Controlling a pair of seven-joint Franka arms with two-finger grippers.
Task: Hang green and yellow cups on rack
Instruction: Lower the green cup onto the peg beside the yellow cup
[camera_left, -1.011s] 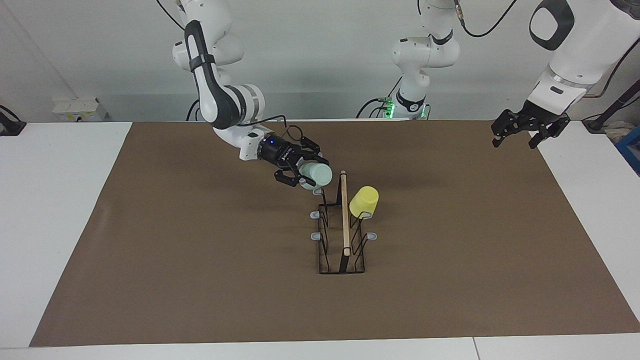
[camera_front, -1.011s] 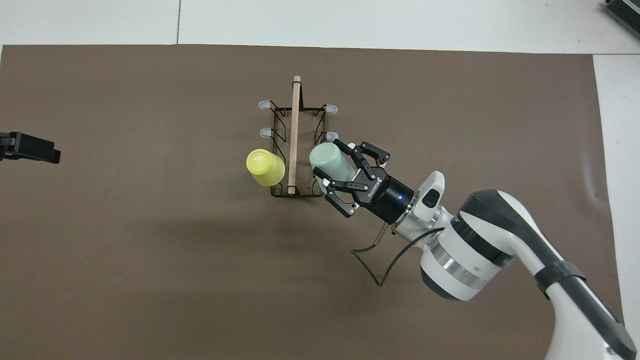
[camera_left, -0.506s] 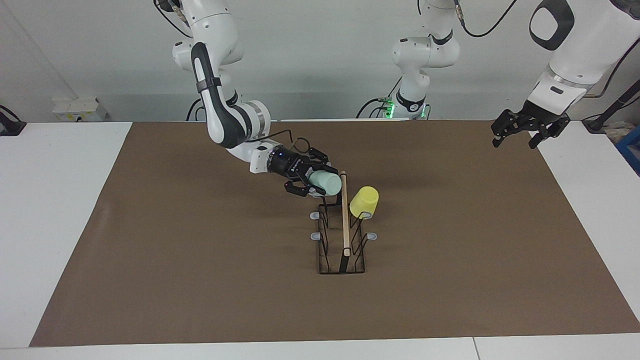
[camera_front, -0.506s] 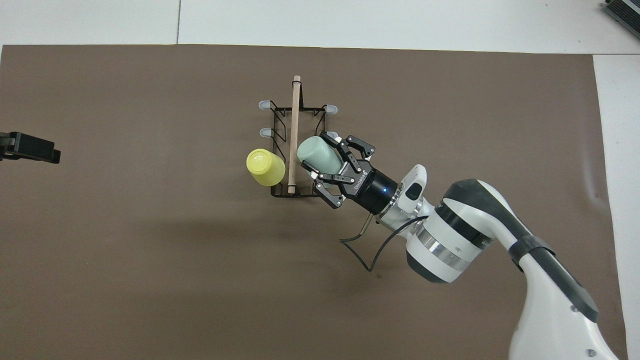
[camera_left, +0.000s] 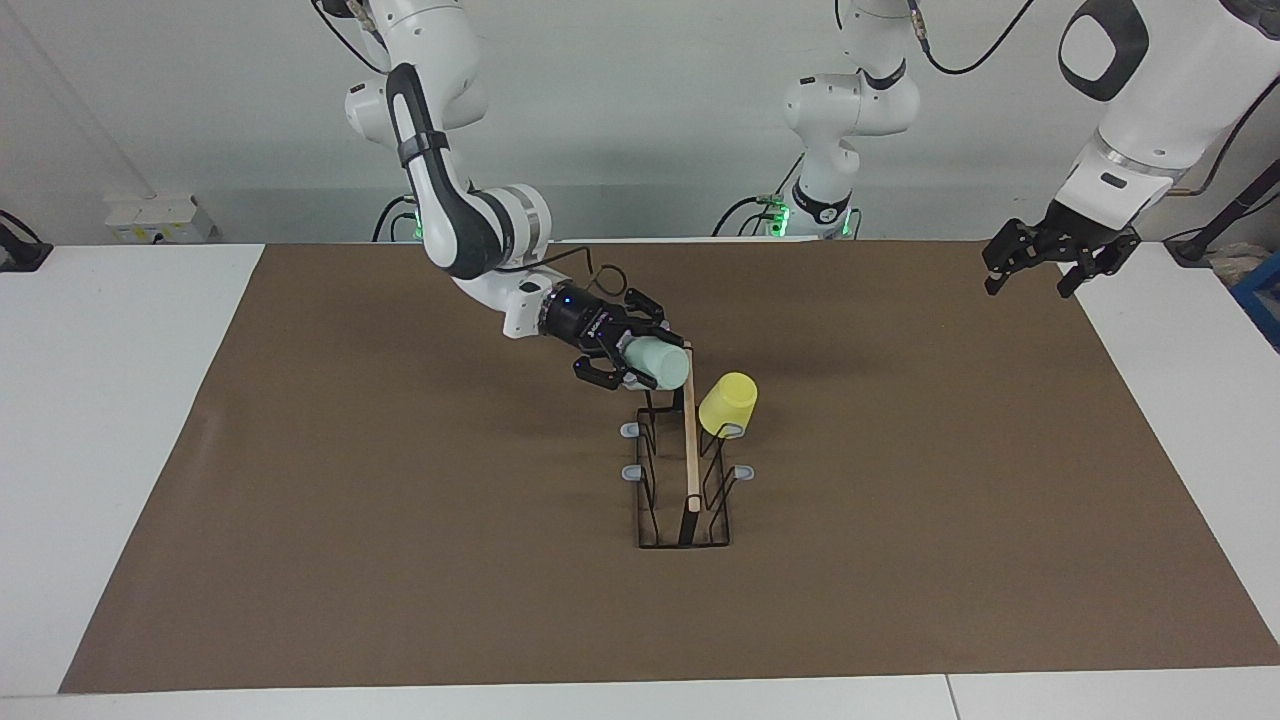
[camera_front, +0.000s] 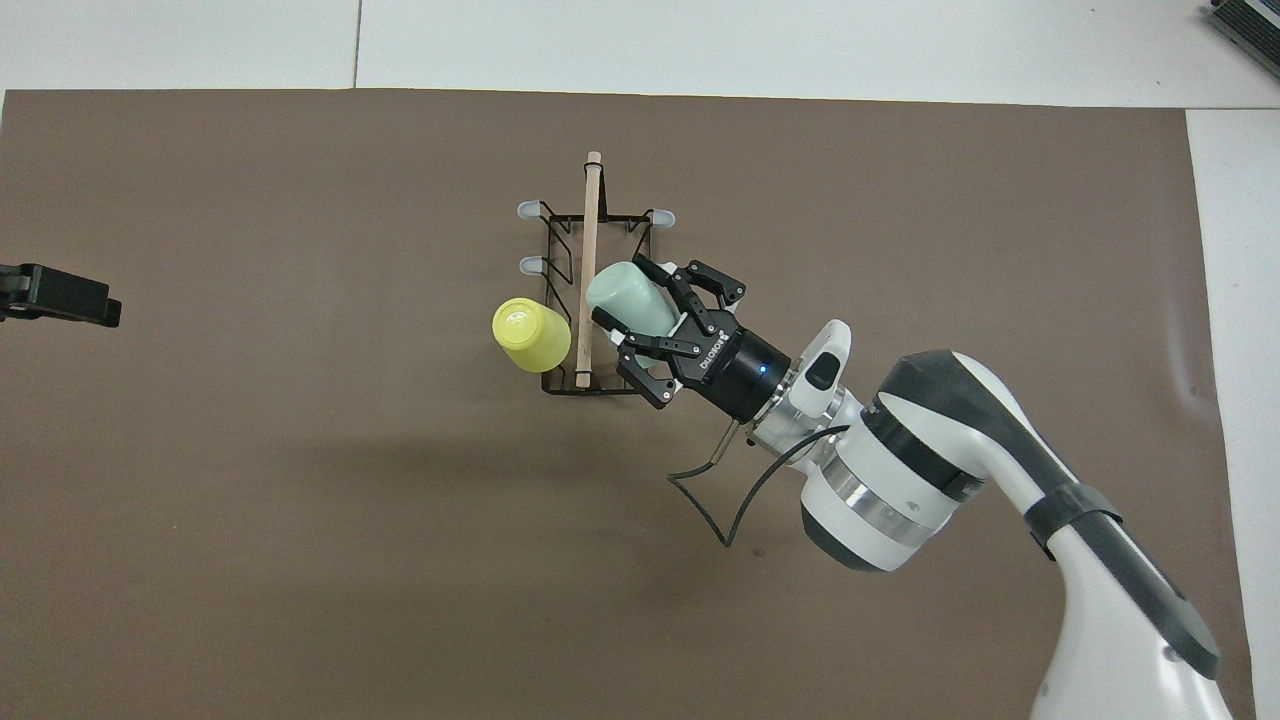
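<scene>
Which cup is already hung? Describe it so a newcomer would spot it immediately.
Find the black wire rack with the wooden rod on top, mid-table on the brown mat. On its side toward the left arm's end, the yellow cup sits upside down over a prong. The green cup is instead held in the right gripper, over the rack's other side.

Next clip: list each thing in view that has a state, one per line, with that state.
Yellow cup: hung upside down on a rack prong, on the side toward the left arm.
Green cup: held tilted over the rack's end nearer the robots, not yet hung.
Rack: upright on the table, four prongs visibly bare.
Right gripper: shut on the green cup.
Left gripper: open, empty, waiting above the table's edge.
</scene>
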